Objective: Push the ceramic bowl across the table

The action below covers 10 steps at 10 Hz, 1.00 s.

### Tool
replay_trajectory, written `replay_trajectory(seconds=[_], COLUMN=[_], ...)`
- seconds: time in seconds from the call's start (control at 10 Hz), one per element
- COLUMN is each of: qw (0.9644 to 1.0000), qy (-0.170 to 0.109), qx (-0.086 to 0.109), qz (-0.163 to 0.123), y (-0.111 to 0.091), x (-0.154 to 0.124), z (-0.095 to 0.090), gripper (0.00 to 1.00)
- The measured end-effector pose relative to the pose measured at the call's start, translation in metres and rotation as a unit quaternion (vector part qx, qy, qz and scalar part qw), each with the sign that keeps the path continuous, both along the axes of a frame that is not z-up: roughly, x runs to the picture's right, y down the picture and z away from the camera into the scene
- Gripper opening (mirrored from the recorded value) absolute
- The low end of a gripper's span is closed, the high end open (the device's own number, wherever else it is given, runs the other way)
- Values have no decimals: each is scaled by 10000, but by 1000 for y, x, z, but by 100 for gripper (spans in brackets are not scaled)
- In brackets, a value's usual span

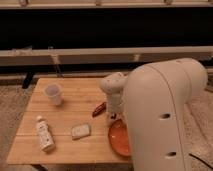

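Note:
The ceramic bowl (119, 138) is a glossy orange-red shallow bowl at the table's near right edge, its right part hidden behind my white arm. The table (75, 107) is a small light-brown plank-top one. My gripper (115, 117) hangs below the white wrist, just above the bowl's far rim and touching or nearly touching it. My large arm shell fills the right side of the view and hides the table's right end.
A small translucent white cup (53, 94) stands at the far left. A white bottle (44, 134) lies at the near left. A pale wrapped bar (80, 131) lies near the middle front. A red-brown packet (99, 109) lies just left of the gripper.

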State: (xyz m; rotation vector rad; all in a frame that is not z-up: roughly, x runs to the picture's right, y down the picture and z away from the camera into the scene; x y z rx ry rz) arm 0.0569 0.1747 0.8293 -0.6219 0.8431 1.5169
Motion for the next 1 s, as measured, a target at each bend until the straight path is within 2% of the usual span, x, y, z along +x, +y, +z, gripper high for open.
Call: replay_trajectory(seconds=[1.0], qw=[9997], qy=[-165], qx=[69], qz=[-165], y=[-23], x=[-4], z=[14], gripper=[65])
